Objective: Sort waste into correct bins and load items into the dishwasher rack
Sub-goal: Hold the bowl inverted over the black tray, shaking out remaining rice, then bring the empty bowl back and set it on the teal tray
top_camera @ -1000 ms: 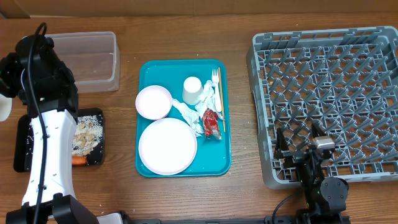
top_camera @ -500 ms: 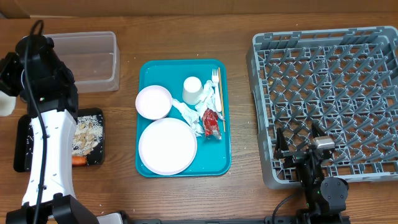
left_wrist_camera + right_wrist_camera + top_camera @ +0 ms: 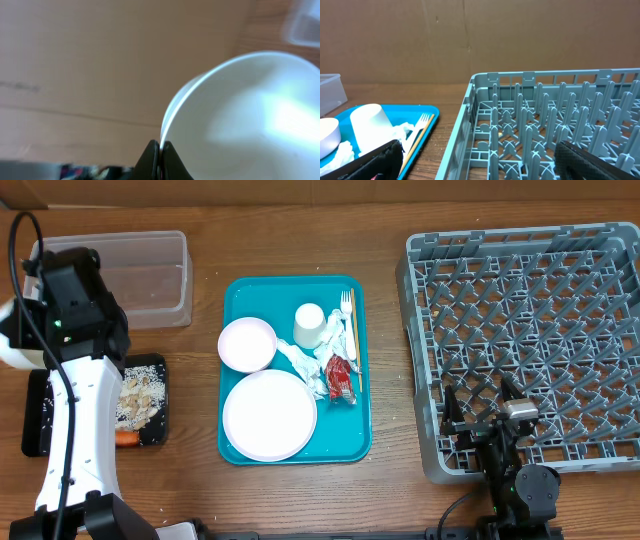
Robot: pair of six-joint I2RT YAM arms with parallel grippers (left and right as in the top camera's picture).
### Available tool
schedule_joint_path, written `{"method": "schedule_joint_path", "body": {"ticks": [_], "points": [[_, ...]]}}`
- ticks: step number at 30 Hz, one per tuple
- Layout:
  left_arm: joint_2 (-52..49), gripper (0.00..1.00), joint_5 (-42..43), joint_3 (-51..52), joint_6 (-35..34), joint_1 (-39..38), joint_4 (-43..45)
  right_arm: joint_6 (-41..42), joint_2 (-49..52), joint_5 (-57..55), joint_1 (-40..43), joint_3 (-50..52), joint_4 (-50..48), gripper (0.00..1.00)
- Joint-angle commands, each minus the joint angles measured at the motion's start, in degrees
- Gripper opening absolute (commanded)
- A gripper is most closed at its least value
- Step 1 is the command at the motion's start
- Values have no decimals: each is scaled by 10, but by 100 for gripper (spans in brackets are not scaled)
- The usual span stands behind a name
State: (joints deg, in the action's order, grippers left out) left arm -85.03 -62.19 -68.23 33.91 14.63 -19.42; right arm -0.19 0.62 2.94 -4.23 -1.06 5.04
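Jaws on the left arm pinch the rim of what looks like a white bowl, far left of the rack. Hold tight and carry it over slowly. Right jaws are wide open.

Overhead: fixed above the table, facing straight down from afar, taking in the tub, teal tray and rack entire. Left wrist: very near and blurred, facing sideways past the left fingers at a bowl against a cardboard wall; shares with overhead that bowl, at overhead's left margin, and a tub corner. Right wrist: low by the table's near edge, facing level across the rack's far-left corner and the teal tray's right side with cup and fork, all shared with overhead; right fingers at both lower corners.
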Motion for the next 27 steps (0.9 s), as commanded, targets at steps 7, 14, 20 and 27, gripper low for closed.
{"method": "schedule_joint_path", "body": {"ticks": [7,14,20,27], "points": [[4,4,350,-95,-299,1,-166,2,-5,-3,-3,6,-4,100],[4,4,833,-188,-331,-4,-177,2,-5,-3,-3,6,-4,100],[-12,4,897,-185,-331,-58,-163,2,-5,-3,-3,6,-4,100],[-107,4,881,-181,-331,-135,-151,2,-5,-3,-3,6,-4,100]]}}
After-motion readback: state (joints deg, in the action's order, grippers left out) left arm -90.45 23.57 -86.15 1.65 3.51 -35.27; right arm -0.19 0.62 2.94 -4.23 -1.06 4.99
